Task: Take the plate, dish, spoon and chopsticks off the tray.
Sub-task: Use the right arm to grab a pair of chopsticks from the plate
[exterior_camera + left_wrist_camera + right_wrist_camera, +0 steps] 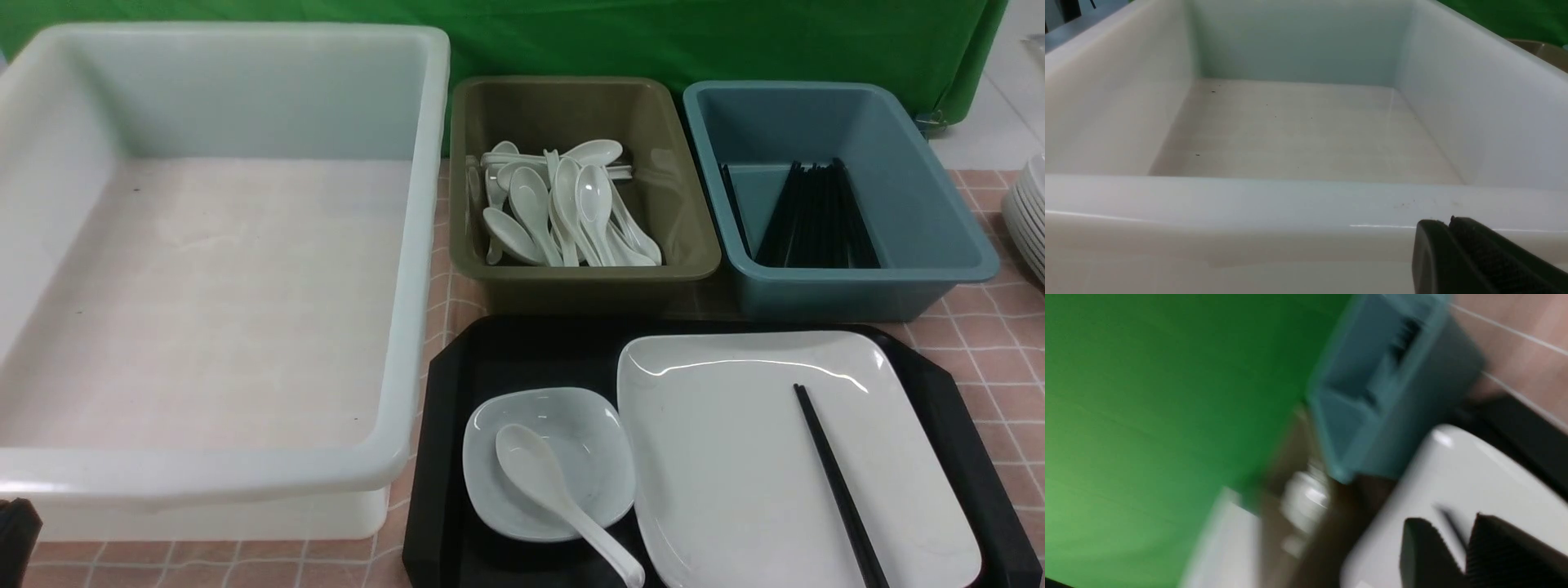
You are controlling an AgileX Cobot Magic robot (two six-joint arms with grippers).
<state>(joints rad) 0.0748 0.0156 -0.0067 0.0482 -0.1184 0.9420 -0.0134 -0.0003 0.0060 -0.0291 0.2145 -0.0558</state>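
The black tray point(522, 351) lies at the front right. On it the small dish point(600, 457) holds the white spoon point(539, 478), whose handle points over the dish's near rim. The large white plate point(735, 457) sits to its right with the black chopsticks point(837, 490) lying across it. My left gripper point(1447, 222) is shut and empty, just outside the near wall of the white tub point(1290, 200). My right gripper point(1449, 524) is open short of the plate point(1453, 469), with the blurred chopsticks point(1443, 514) seen between its fingertips. It is not in the front view.
A large empty white tub point(408, 245) fills the left. Behind the tray stand an olive bin point(678, 163) of white spoons and a blue bin point(914, 171) of black chopsticks. Stacked round white plates point(1030, 216) sit at the far right edge.
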